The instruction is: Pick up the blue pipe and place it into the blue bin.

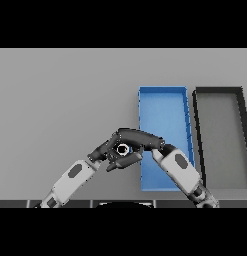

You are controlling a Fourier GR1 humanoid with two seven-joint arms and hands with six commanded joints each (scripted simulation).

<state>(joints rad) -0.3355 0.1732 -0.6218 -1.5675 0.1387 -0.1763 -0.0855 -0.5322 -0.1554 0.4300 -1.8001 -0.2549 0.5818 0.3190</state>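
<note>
Nearest the robot, both white-and-grey arms come up from the bottom edge and meet about the middle of the flat grey table (60, 100). The left hand (102, 150) reaches in from around 7 o'clock and the right hand (140, 139) from around 5 o'clock, and the two dark hands overlap so much it's hard to sort out whose fingers are whose. Between them there's a small round opening with a pale rim, which could be the end of the pipe, but honestly I can't make out any blue there, so I can't confirm where the blue pipe is or whether it's actually in hand. The right hand's fingers look curled over that spot; the left hand's I can't tell. My guess is a short pipe like this is light, rigid and pretty slick, and it'll roll if nudged, so you'd want to wrap round the middle of the barrel instead of pinching an end. Just past the hands, touching the right forearm's outline at about 3 o'clock, sits the shallow blue rectangular bin (162, 91), long side running away from the robot, nothing visible in it. Farther right, at about 2 o'clock and just beside it, is a dark grey rectangular bin (218, 90) of much the same shape. The drop into the blue one looks like a short trip rightward.
</note>
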